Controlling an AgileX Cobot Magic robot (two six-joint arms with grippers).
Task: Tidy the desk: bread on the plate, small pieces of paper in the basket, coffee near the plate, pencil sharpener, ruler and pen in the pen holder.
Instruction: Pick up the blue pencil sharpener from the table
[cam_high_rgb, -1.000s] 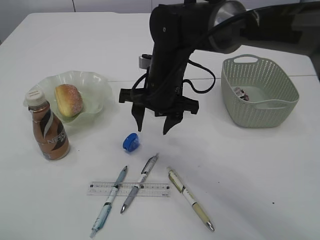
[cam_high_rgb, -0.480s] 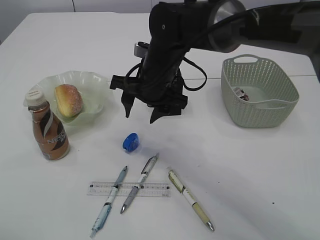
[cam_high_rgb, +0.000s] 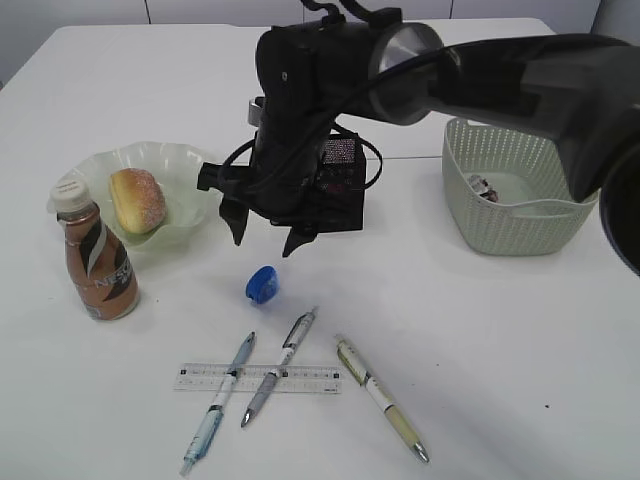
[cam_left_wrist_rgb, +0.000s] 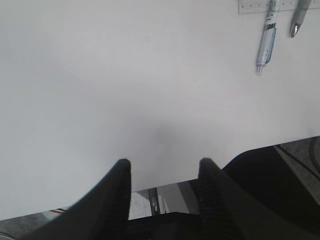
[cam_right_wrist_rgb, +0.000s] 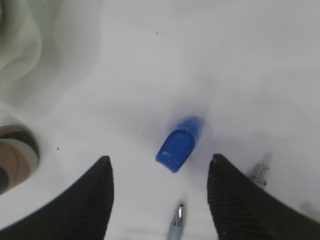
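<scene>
On the desk (cam_high_rgb: 480, 340), left of centre, the plate (cam_high_rgb: 190, 175) holds the bread (cam_high_rgb: 137, 200), which lies wholly inside the wavy rim. The coffee (cam_high_rgb: 97, 262) stands upright just beside the plate's near-left edge, cap on. At the right side, the basket (cam_high_rgb: 518, 182) sits upright; a small crumpled piece of paper (cam_high_rgb: 482, 186) lies on its floor near the left wall. The pen holder (cam_high_rgb: 338, 186) stands near mid-desk, largely hidden behind the right arm, so its contents cannot be told.

Toward the near edge, a blue pencil sharpener (cam_high_rgb: 262, 284) lies alone on the bare surface. Nearer still, the ruler (cam_high_rgb: 300, 378) lies flat, with two pens crossing over it: a light blue pen (cam_high_rgb: 218, 402) and a grey pen (cam_high_rgb: 280, 366). A third, yellowish pen (cam_high_rgb: 380, 397) lies just right of the ruler, apart from it.

The right gripper (cam_high_rgb: 266, 238) hangs above the desk between the plate and the pen holder, fingers pointing down, above and behind the sharpener. Its jaws stand wide apart and hold nothing; the right wrist view shows the sharpener (cam_right_wrist_rgb: 180, 143) on the desk between the two fingers (cam_right_wrist_rgb: 235, 200), not touched by either.

The left gripper (cam_left_wrist_rgb: 161, 172) hovers over a bare area of desk, jaws moderately open and holding nothing. The left wrist view shows the ends of the ruler and two pens at its upper right corner.
</scene>
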